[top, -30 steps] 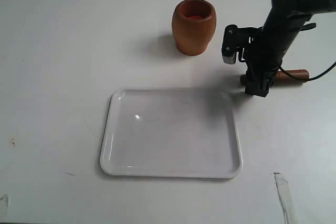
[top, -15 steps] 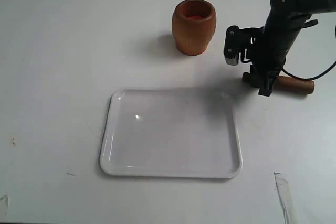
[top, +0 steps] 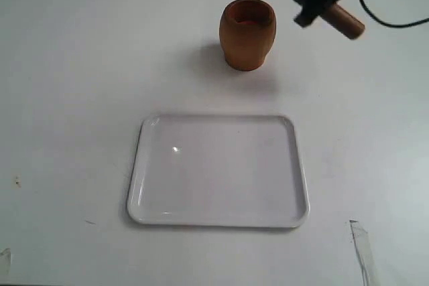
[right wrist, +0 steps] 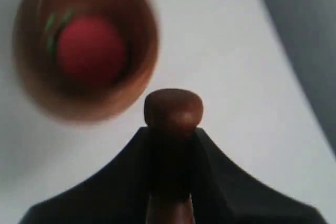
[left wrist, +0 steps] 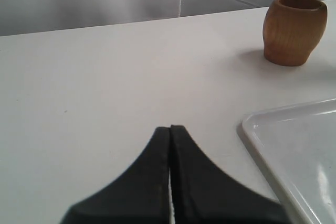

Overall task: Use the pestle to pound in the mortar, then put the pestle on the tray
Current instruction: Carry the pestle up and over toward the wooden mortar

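The tray (top: pixel 218 219) sits nearest, flat on the bench (top: pixel 67 98), bare inside, with open room on all 4 sides. The left arm's fingers (left wrist: pixel 152 182) are pressed together with nothing between them, well above the bench, away from the tray's left rim and well apart from the work (out of the exterior view altogether).

Farther back stands the mortar (top: pixel 247 34), upright, mouth up, a red lump (right wrist: pixel 90 49) lying inside it. Farthest, at the right, the right arm's fingers (right wrist: pixel 220 182) are clamped on the pestle (top: pixel 343 23), which looks held clear of the bench. Its long axis slants: the thick end points right, and the knob end pokes out past the fingertips toward the mortar.

The mortar's mouth lies to the pestle's left and a little nearer. So only 1 arm is placed for pounding, and the pestle would need carrying left over the rim and tipping more upright. Nothing stands between them.
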Robot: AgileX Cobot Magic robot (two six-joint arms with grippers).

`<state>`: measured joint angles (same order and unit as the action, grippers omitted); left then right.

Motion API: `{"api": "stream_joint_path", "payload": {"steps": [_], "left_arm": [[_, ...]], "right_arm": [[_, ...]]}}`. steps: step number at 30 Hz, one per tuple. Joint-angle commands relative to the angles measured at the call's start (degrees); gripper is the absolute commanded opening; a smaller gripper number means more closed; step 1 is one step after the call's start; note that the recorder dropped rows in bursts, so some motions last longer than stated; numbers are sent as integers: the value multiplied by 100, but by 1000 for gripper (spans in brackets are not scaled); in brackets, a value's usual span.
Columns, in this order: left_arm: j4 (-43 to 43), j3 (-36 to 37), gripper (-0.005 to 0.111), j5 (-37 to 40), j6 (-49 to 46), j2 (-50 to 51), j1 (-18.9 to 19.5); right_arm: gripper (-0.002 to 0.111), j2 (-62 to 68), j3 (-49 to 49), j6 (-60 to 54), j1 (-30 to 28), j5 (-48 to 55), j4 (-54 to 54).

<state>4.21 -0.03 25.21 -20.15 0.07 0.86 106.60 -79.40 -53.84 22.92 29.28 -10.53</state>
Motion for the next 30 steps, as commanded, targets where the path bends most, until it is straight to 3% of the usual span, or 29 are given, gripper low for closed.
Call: {"api": "stream_joint_path", "payload": {"steps": [1,6,16,21,30], "left_arm": [[-42,3,0,-17,47,-7,-44],[-42,3,0,-17,47,-7,-44],[-42,3,0,-17,47,-7,-44],[-42,3,0,-17,47,-7,-44],[-42,3,0,-17,47,-7,-44]], "right_arm": [[0,-413,-39,-97,2,-1466,-1733],[0,-423,-39,-485,116,-2207,-2801],[0,-308,-39,-401,798,-3505,-3034],[0,-240,-39,428,1000,-4084,-3034],[0,-455,-39,668,1169,-2833,-2988]]}}
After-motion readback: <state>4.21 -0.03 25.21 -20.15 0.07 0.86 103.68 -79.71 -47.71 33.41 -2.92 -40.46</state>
